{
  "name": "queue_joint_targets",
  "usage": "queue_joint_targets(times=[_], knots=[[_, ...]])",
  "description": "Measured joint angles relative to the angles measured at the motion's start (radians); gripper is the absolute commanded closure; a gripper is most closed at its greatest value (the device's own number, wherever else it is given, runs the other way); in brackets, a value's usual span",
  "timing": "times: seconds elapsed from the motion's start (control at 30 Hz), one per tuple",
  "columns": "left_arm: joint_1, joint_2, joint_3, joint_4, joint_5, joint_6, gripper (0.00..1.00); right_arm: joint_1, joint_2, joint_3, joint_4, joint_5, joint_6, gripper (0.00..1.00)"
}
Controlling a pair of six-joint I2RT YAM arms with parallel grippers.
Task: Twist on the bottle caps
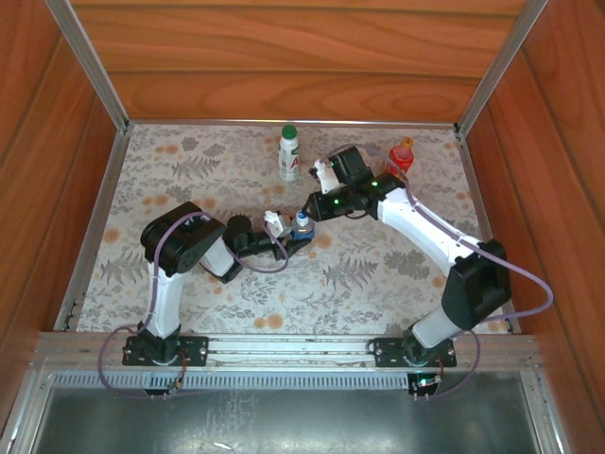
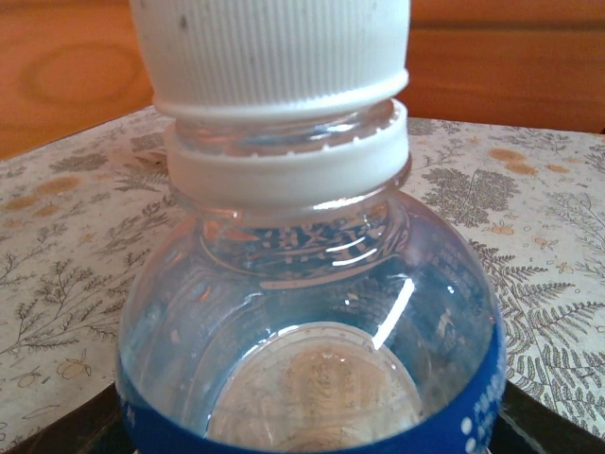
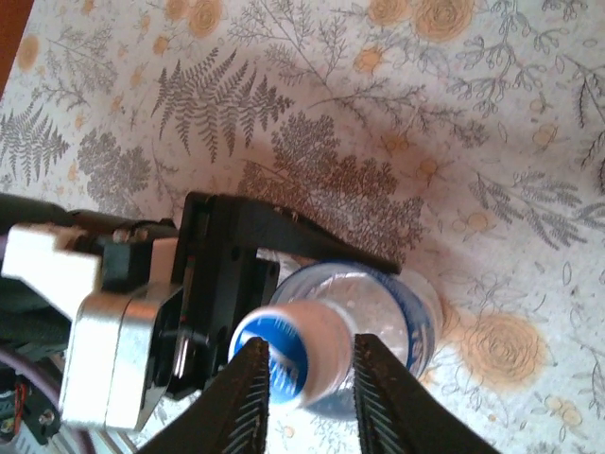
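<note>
Clamping the short clear plastic bottle with blue label (image 3: 402, 312) at mid-tabletop (image 1: 189, 161), the left hand (image 1: 295, 236) grips its body. The right hand (image 3: 312, 352) straddles its blue-topped ribbed cap (image 3: 284, 340); whether it is squeezing is unclear. The white green-capped bottle (image 1: 288, 156) and the red orange-capped bottle (image 1: 403, 161) look finished, so probably only final tightening remains.

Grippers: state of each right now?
Left gripper: closed on the clear bottle.
Right gripper: straddles the bottle's cap; gripping or open cannot be told.
</note>
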Motion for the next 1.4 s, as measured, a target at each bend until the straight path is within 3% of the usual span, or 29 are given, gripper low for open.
queue_joint_targets(times=[0.27,0.5,0.63,0.77,0.97,1.17,1.4], knots=[[0.000,0.000,0.000,0.000,0.000,0.002,0.39,-0.006,0.028,0.008,0.005,-0.071,-0.018,0.82],[0.000,0.000,-0.001,0.000,0.001,0.003,0.39,-0.018,-0.074,-0.106,0.008,-0.132,-0.015,0.85],[0.000,0.000,-0.001,0.001,0.001,0.002,0.39,-0.011,-0.114,-0.147,-0.014,-0.152,-0.013,0.84],[0.000,0.000,-0.001,0.000,0.001,0.002,0.39,-0.012,-0.125,-0.138,-0.008,-0.133,-0.006,0.74],[0.000,0.000,-0.001,0.001,0.001,0.002,0.39,-0.033,-0.031,-0.029,0.009,-0.117,-0.007,0.69],[0.000,0.000,-0.001,0.000,0.001,0.003,0.39,-0.045,0.059,0.042,-0.006,-0.134,-0.050,0.77],[0.000,0.000,-0.004,0.005,0.000,0.009,0.39,-0.051,0.030,-0.014,-0.004,-0.194,-0.080,0.83]])
